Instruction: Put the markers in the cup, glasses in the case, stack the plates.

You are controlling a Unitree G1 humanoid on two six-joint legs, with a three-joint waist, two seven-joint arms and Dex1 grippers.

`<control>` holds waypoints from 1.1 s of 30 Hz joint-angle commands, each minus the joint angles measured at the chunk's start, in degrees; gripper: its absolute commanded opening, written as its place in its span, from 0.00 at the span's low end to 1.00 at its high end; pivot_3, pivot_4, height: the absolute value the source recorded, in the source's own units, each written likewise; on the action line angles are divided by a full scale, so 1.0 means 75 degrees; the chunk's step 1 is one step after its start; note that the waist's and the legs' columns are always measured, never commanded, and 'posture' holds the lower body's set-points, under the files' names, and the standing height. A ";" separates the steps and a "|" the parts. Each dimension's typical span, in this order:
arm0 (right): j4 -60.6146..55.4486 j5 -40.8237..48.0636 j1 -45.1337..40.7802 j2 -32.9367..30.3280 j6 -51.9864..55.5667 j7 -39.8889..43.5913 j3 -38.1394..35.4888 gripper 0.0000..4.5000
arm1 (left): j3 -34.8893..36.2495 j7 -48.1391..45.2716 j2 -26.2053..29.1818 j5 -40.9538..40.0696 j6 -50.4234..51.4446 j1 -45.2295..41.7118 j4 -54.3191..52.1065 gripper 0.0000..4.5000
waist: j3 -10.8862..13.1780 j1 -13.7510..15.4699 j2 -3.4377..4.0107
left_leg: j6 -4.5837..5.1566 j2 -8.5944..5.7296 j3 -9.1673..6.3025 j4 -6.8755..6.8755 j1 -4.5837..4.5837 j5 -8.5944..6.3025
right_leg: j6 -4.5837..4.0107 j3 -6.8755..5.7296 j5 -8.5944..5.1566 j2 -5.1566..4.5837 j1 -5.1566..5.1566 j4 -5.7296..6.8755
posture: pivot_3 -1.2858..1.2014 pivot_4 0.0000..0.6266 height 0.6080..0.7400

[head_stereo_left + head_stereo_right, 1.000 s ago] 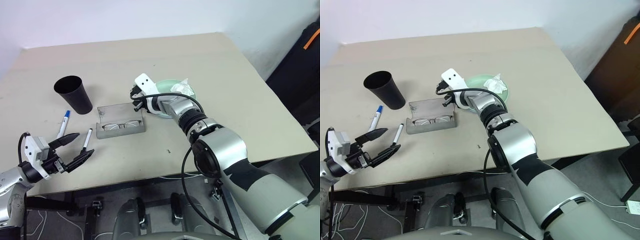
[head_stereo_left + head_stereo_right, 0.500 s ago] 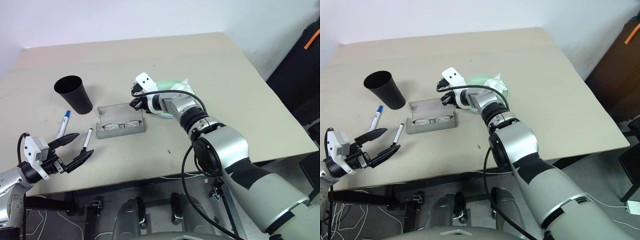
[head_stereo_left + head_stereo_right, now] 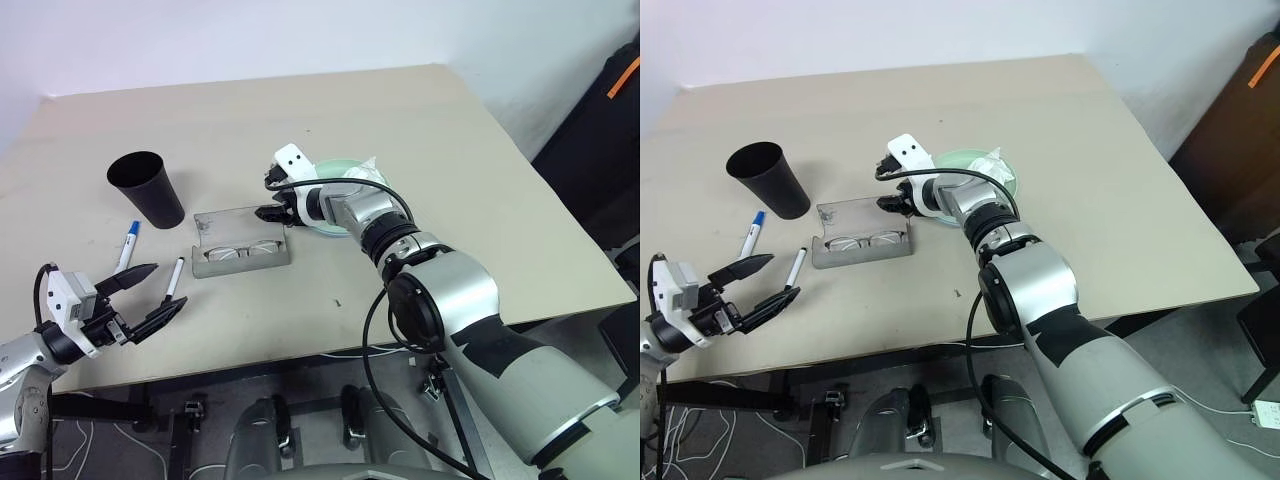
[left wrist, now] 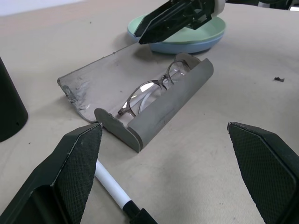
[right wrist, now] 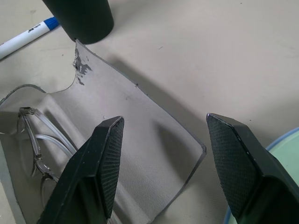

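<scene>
Right gripper hovers over the far right corner of the open case, jaws parted, nothing between them; the right wrist view shows the raised grey lid in the gap between its two black fingers, apart from both.

Glasses lie inside the case tray, lenses toward the near wall, lid flap tilted back behind them.

From the case, clock bearings in the head view:
- 2 o'clock: the plates, mint green plate nested on the light blue plate, just beside the case's right end. Crumpled white tissue sits on the green one.
- 10 o'clock: black cup, upright, mouth open, near the case's left end but not touching.
- 8 to 9 o'clock: black-capped marker just left of the case; blue-capped marker farther left, below the cup. Both lie flat on the table, apart from each other.

Left gripper at 7 o'clock, near the table's front edge, jaws spread wide and empty. Its upper fingertip sits between the two markers; the black-capped marker's lower end lies close to the fingers, contact not clear.
</scene>
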 commanded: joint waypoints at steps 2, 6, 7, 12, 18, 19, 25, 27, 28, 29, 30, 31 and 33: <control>-0.0115 -0.0061 -0.0023 -0.0025 0.0005 0.0130 0.0057 0.66 | 0.0238 0.0023 0.0080 -0.0010 -0.0136 0.0128 -0.0140 1.00 | 0.0000 -0.0001 0.0000 | 0.0000 0.0000 0.0000 -0.0001 0.0000 0.0000 | 0.0000 0.0000 0.0000 0.0000 0.0000 -0.0001 | 0.52 0.24 1.00; -0.0114 -0.0159 -0.0001 -0.0063 0.0047 0.0342 0.0163 0.66 | 0.0260 0.0022 0.0069 -0.0024 -0.0172 0.0236 -0.0157 1.00 | 0.0000 -0.0002 0.0000 | 0.0000 0.0000 0.0000 -0.0004 0.0000 0.0000 | 0.0002 0.0000 -0.0002 0.0000 -0.0002 -0.0002 | 0.52 0.24 1.00; -0.0111 -0.0193 0.0005 -0.0067 0.0059 0.0421 0.0207 0.66 | 0.0270 0.0021 0.0071 -0.0032 -0.0176 0.0252 -0.0156 1.00 | 0.0000 -0.0002 0.0001 | 0.0000 0.0000 0.0000 -0.0004 0.0000 0.0000 | 0.0002 0.0000 -0.0002 0.0000 -0.0002 -0.0004 | 0.52 0.24 1.00; -0.0135 -0.0263 -0.0036 -0.0048 0.0066 0.1032 0.0384 0.66 | 0.0285 0.0002 0.0073 -0.0040 -0.0212 0.0297 -0.0121 1.00 | 0.0000 -0.0002 0.0001 | 0.0000 0.0000 0.0000 -0.0008 -0.0001 0.0000 | 0.0005 0.0000 -0.0005 -0.0001 -0.0003 -0.0006 | 0.52 0.24 1.00; -0.0242 -0.0324 -0.0181 -0.0090 0.0005 0.2190 0.0676 0.66 | 0.0236 -0.0009 0.0089 -0.0011 -0.0257 0.0170 0.0033 1.00 | 0.0000 -0.0005 0.0001 | 0.0000 0.0000 0.0000 -0.0010 -0.0001 0.0000 | 0.0005 0.0001 -0.0004 0.0000 -0.0006 -0.0006 | 0.52 0.24 1.00; -0.0259 -0.0297 -0.0210 -0.0114 0.0025 0.2320 0.0680 0.66 | 0.0227 -0.0007 0.0089 -0.0016 -0.0260 0.0154 0.0041 1.00 | 0.0000 -0.0004 0.0001 | 0.0000 0.0000 0.0000 -0.0010 0.0000 0.0000 | 0.0005 0.0001 -0.0004 0.0000 -0.0006 -0.0006 | 0.52 0.24 1.00; -0.0411 -0.0167 -0.0367 -0.0301 0.0321 0.3556 0.0764 0.66 | 0.0165 -0.0015 0.0089 -0.0016 -0.0236 0.0041 0.0116 1.00 | 0.0001 -0.0001 0.0001 | 0.0000 0.0000 0.0000 -0.0011 -0.0002 -0.0001 | 0.0002 0.0001 -0.0003 -0.0001 -0.0009 -0.0007 | 0.52 0.24 1.00; -0.0480 -0.0187 -0.0332 -0.0311 0.0410 0.3888 0.0852 0.66 | 0.0127 -0.0018 0.0096 -0.0004 -0.0219 -0.0035 0.0169 1.00 | 0.0001 0.0000 0.0001 | 0.0000 0.0000 0.0000 -0.0011 -0.0002 -0.0001 | 0.0000 0.0001 -0.0001 -0.0001 -0.0010 -0.0007 | 0.52 0.24 1.00; -0.0521 -0.0204 -0.0285 -0.0303 0.0435 0.4000 0.0910 0.66 | 0.0101 -0.0020 0.0099 0.0006 -0.0212 -0.0084 0.0196 1.00 | 0.0001 0.0000 0.0001 | 0.0000 -0.0001 0.0000 -0.0011 -0.0002 -0.0001 | -0.0002 0.0001 0.0000 -0.0002 -0.0010 -0.0006 | 0.52 0.24 1.00; -0.0559 -0.0208 -0.0240 -0.0293 0.0457 0.4077 0.0956 0.66 | 0.0079 -0.0021 0.0100 0.0014 -0.0204 -0.0127 0.0218 1.00 | 0.0001 0.0001 0.0001 | 0.0000 -0.0001 0.0000 -0.0011 -0.0002 -0.0001 | -0.0002 0.0001 0.0000 -0.0002 -0.0010 -0.0006 | 0.52 0.24 1.00; -0.0595 -0.0205 -0.0191 -0.0282 0.0491 0.4159 0.0996 0.66 | 0.0054 -0.0026 0.0104 0.0019 -0.0190 -0.0182 0.0243 1.00 | 0.0001 0.0001 0.0001 | -0.0001 -0.0001 0.0000 -0.0011 -0.0003 -0.0001 | -0.0001 0.0001 -0.0001 -0.0002 -0.0011 -0.0006 | 0.52 0.24 1.00; -0.0628 -0.0198 -0.0148 -0.0275 0.0532 0.4225 0.1032 0.66 | 0.0036 -0.0032 0.0109 0.0024 -0.0179 -0.0230 0.0267 1.00 | 0.0000 0.0001 0.0001 | -0.0001 -0.0001 0.0000 -0.0011 -0.0004 -0.0001 | -0.0001 0.0001 0.0000 -0.0002 -0.0011 -0.0007 | 0.52 0.24 1.00; -0.0681 -0.0179 -0.0058 -0.0259 0.0622 0.4302 0.1090 0.66 | 0.0008 -0.0050 0.0122 0.0033 -0.0165 -0.0332 0.0333 1.00 | 0.0000 0.0001 0.0000 | -0.0001 -0.0001 0.0000 -0.0011 -0.0004 -0.0001 | -0.0001 0.0001 0.0000 -0.0003 -0.0011 -0.0006 | 0.52 0.24 1.00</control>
